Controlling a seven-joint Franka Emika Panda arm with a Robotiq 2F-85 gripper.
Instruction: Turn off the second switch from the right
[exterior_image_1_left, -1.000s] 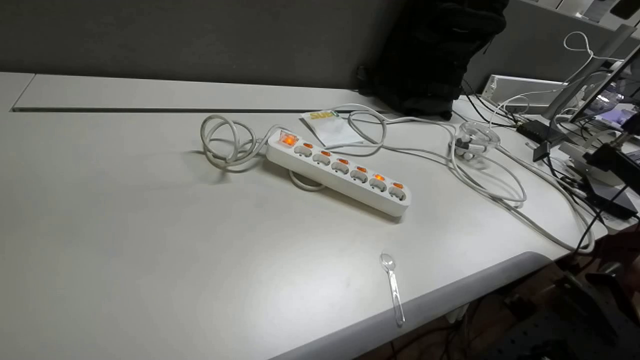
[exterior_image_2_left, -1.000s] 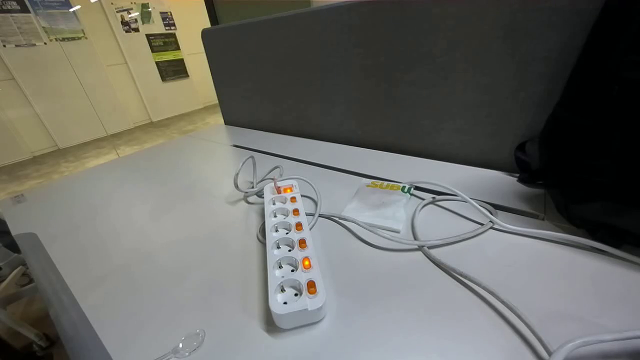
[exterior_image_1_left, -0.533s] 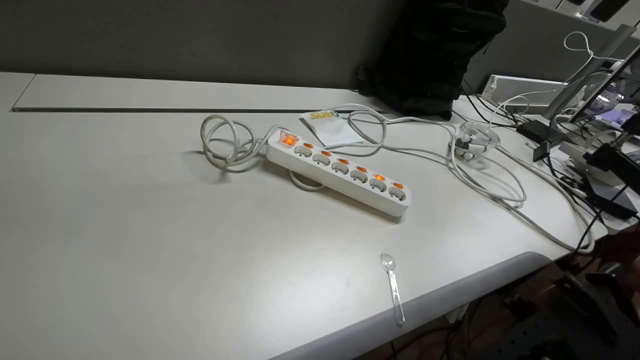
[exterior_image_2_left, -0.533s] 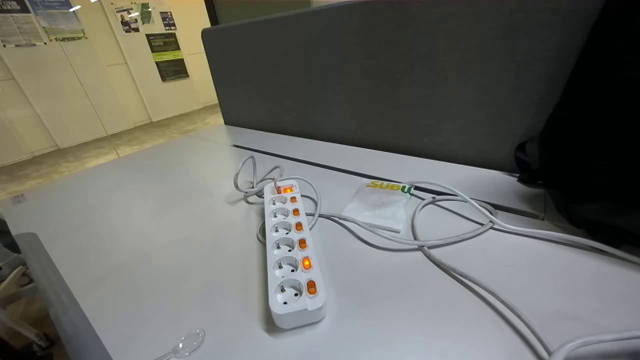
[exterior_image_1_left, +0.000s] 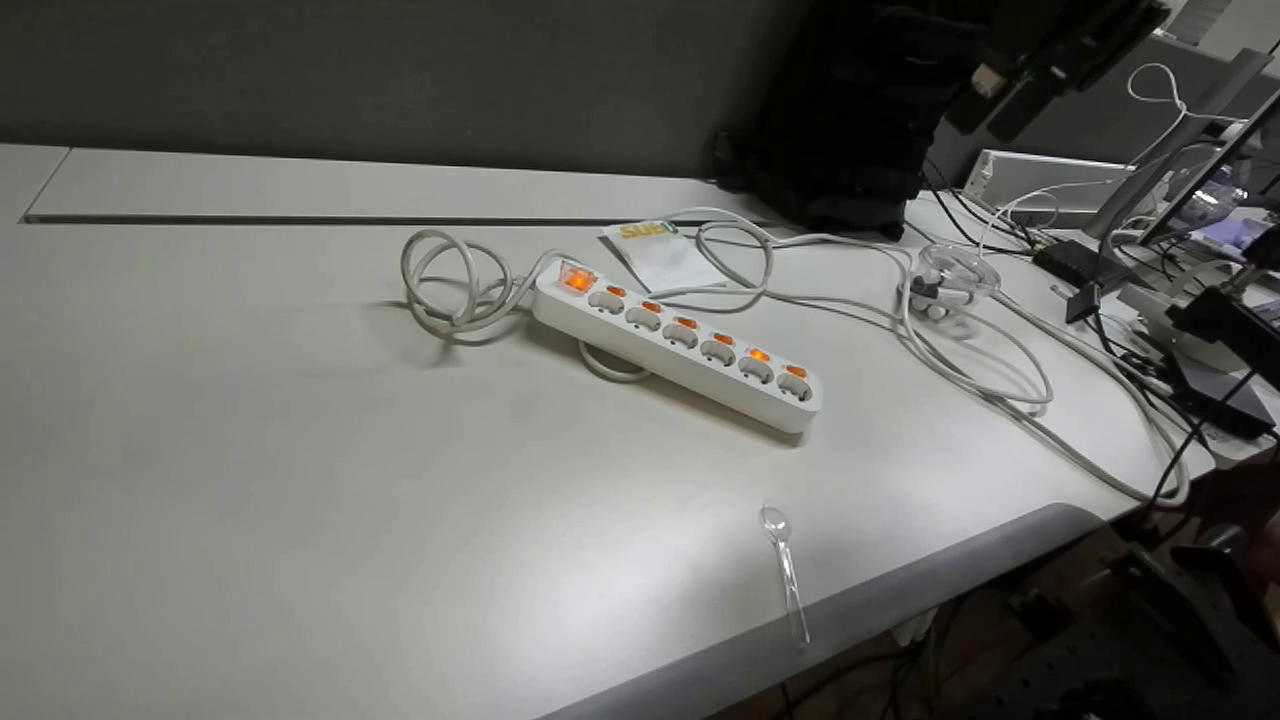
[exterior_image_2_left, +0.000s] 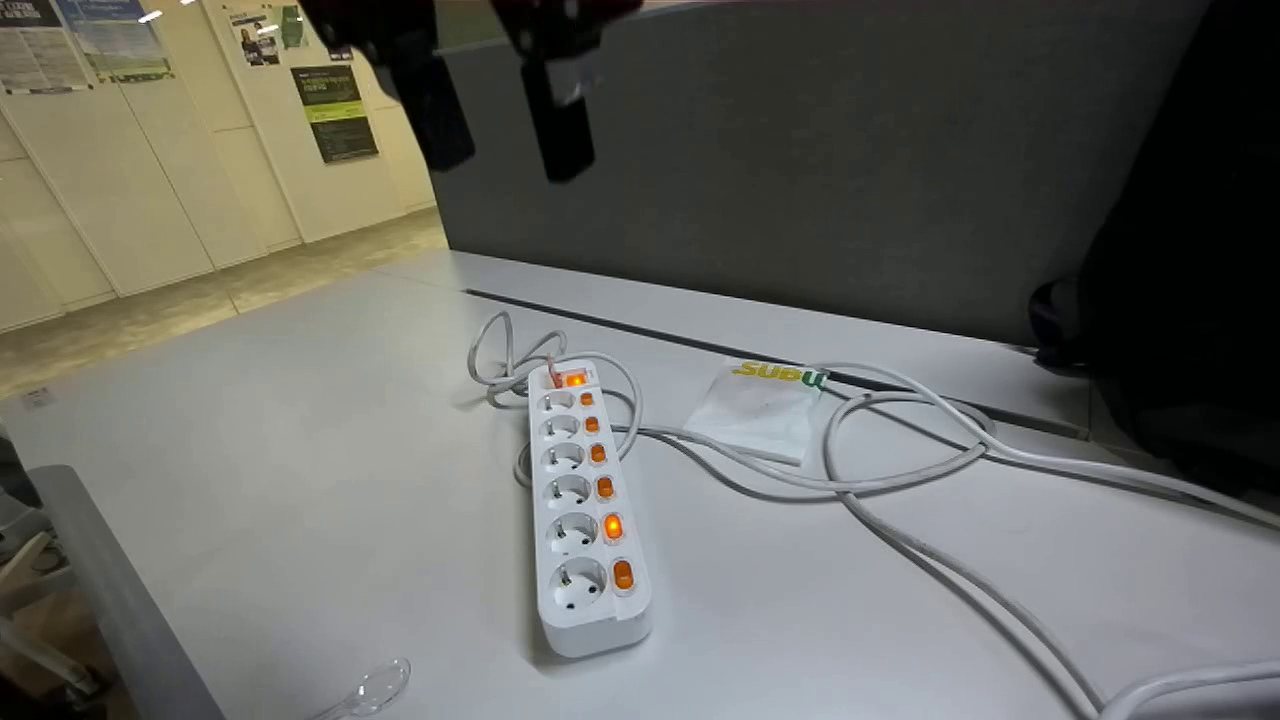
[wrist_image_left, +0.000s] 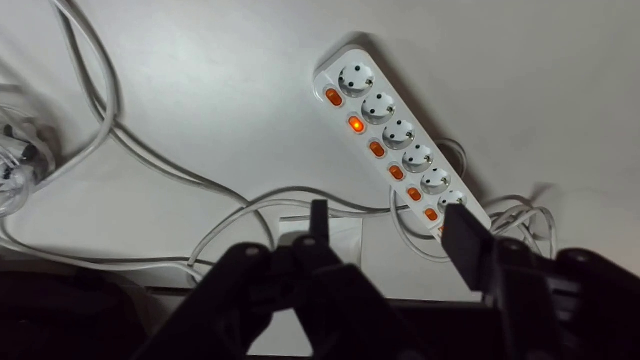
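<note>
The tool (exterior_image_2_left: 510, 168) has come in at the top of an exterior view, its two fingers (exterior_image_2_left: 560, 130) spread apart above the bench (exterior_image_2_left: 330, 420), and it now covers part of the grey partition (exterior_image_2_left: 820, 170) and of the wall (exterior_image_2_left: 255, 165) behind. In an exterior view it now hangs before the right side of the black backpack (exterior_image_1_left: 850, 130), and the bench around the clear spoon (exterior_image_1_left: 787, 573) has darkened a little

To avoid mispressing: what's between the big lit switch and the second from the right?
Four unlit orange switches separate the big switch from the lit second switch, in both exterior views.
</note>
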